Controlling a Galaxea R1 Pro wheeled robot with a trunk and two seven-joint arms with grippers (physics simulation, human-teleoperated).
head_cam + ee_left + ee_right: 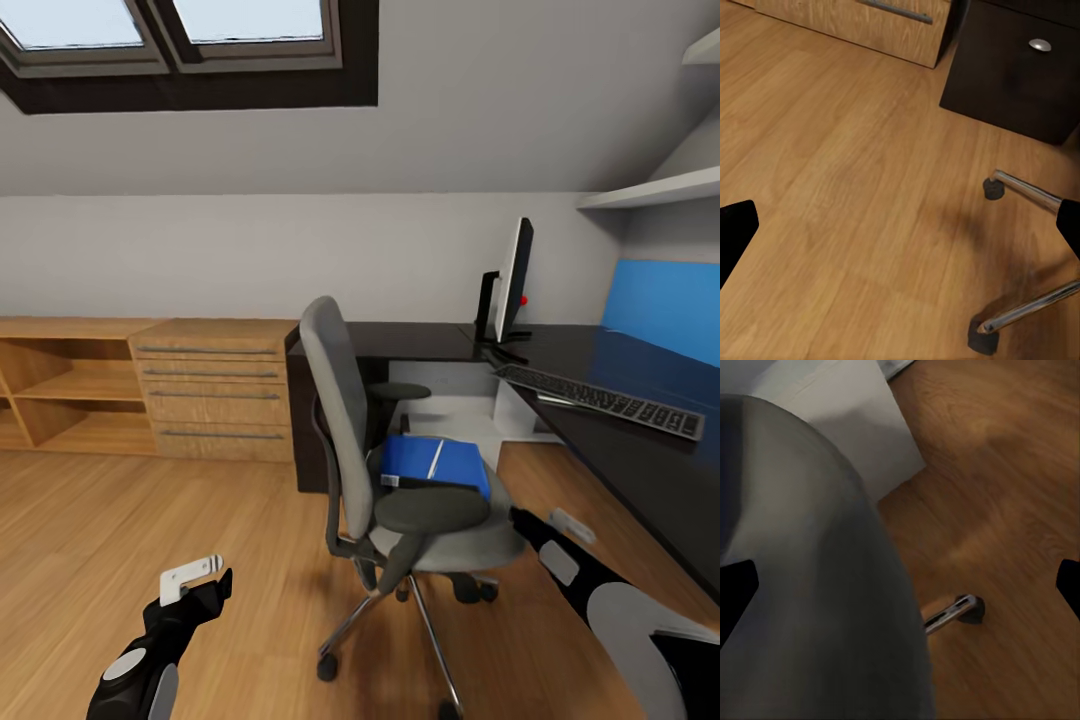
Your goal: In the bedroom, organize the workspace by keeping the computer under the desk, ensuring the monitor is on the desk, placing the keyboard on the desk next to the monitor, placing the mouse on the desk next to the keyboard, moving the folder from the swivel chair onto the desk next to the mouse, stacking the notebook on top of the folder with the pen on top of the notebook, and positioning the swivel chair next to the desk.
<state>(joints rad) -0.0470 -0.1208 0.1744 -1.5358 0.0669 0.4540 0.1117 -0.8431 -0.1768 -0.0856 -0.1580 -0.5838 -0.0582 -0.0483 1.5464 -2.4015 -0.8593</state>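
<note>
My left hand (195, 580) hangs low over the wooden floor (832, 187), fingers apart, well left of the swivel chair (400, 460). My right hand (900, 585) reaches toward the chair's seat edge, fingers apart and holding nothing. The blue folder (435, 465) lies on the seat, just beyond the right hand. Monitor (515, 280) and keyboard (600, 400) sit on the dark surface (620, 450).

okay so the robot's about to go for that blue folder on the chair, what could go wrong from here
Three risks stand out. The chair sits on casters, so a nudge from the right arm, already close beside the seat, could roll it away. The armrest lies in front of the folder and may block a straight reach. The folder also lies flat on the seat, and a light grip might let it slide off.
</note>
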